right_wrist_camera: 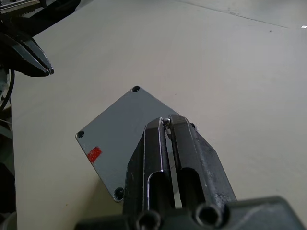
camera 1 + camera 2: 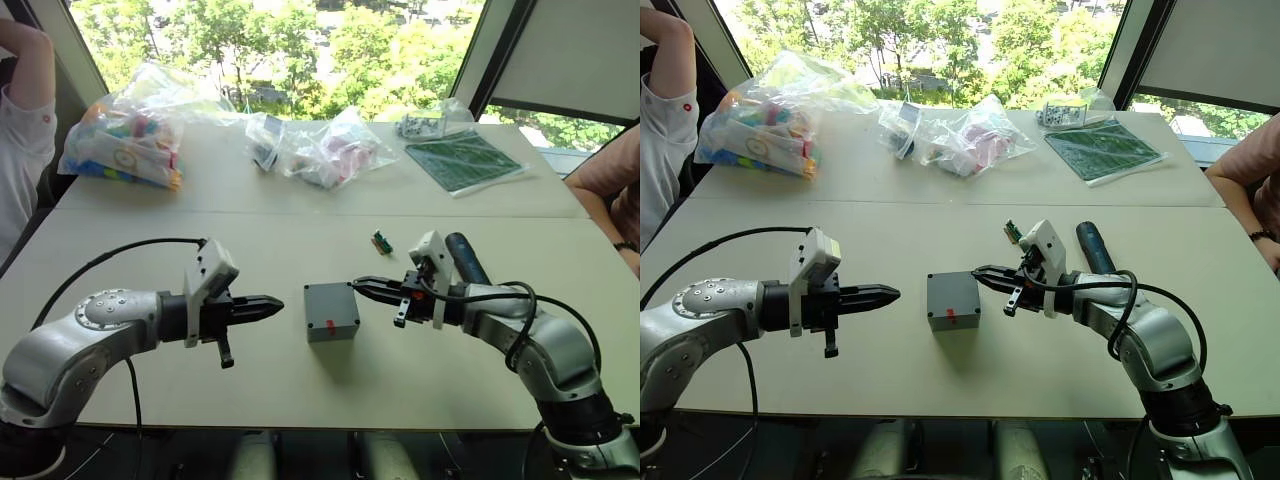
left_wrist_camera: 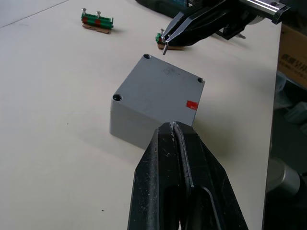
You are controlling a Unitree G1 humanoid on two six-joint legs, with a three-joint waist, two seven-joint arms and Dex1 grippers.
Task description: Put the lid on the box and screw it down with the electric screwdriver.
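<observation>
Nearest the robot, the left hand hovers well above the worktop with its fingers pressed together on nothing, its tip aimed at the box from a short way to the left. It looks parked there, ready to steady the box if needed.

The box sits at the middle of the worktop with the lid already seated flat on top, corner holes showing and a small red mark facing the robot.

On the other side, the right hand reaches over the box's far right corner. Its fingers pinch a small screw, the tip pointing down from between them in the left wrist view. By my reading, the screw is being brought to a corner hole, so fastening has yet to begin.

Behind the right arm lies the electric screwdriver, untouched, close enough to pick up once a screw is set. A small green component rests just beyond the box.

Farther back lie clear bags of parts and a green board.
</observation>
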